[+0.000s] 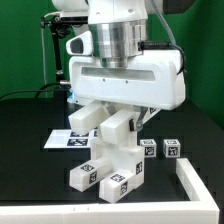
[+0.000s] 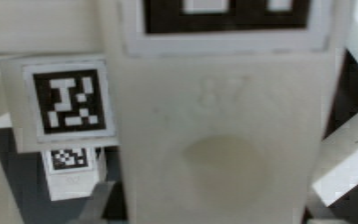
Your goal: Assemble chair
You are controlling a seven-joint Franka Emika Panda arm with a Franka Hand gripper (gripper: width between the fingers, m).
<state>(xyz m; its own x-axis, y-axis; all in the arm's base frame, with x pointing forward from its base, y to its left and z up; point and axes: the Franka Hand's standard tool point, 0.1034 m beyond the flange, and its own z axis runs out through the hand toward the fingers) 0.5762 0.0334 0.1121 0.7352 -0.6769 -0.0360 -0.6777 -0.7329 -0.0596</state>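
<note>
My gripper (image 1: 118, 116) hangs over the middle of the table, its fingers on both sides of a broad white chair piece (image 1: 120, 135). That piece stands tilted on other white tagged chair pieces (image 1: 92, 172). In the wrist view the held piece (image 2: 220, 130) fills the middle between the jaws of my gripper (image 2: 220, 205), with a tag at its far end. A finger (image 2: 108, 195) shows on each side of it. Another tagged white block (image 2: 69, 100) lies alongside it; it also shows in the exterior view (image 1: 85, 122). Two small cube-ended parts (image 1: 150, 148) (image 1: 172, 150) lie toward the exterior view's right.
The marker board (image 1: 62, 138) lies flat behind the pieces on the exterior view's left. A white raised border (image 1: 200, 188) runs along the table's near right corner. The table (image 1: 30, 170) is black. Cables and a dark frame stand at the back left.
</note>
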